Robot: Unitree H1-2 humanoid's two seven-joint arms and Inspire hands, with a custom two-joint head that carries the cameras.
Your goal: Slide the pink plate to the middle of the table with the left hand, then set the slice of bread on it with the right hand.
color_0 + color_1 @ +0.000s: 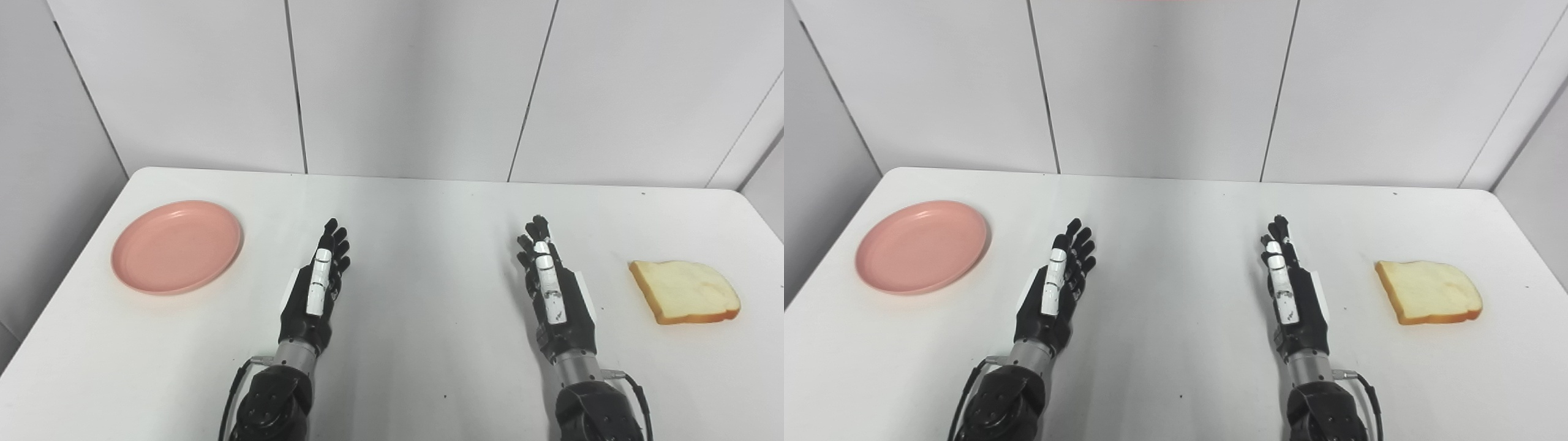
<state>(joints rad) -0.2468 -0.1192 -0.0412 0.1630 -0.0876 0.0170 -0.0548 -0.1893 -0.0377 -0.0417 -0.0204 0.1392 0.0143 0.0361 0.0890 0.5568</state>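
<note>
Nearest the front edge of the white tabletop (429, 343), two black forearms are seen coming in from below, each with a metal wrist and a cable looped beside it. The left hand (315, 288) is held edge-on above the tabletop, left of the middle, with its fingers stretched forward and apart from one another at the tips, and nothing is held in it. The right hand (551, 288) is held in the same edge-on way right of the middle, its fingers stretched forward and kept closer together, and nothing is held in it either. A white strip runs along the upper side of each hand; no writing, brand or label can be read on the hands or anywhere else. The slice of bread (685, 292) lies flat near the right edge of the tabletop, well apart from the right hand, its crust turned toward the front edge and the right hand. The pink plate (176, 246) stands near the left edge, slightly farther back than the bread and apart from the left hand, and nothing lies on it. A few small dark specks are scattered over the tabletop. Behind the back edge, light grey wall panels (410, 86) divided by thin dark seams are seen.
</note>
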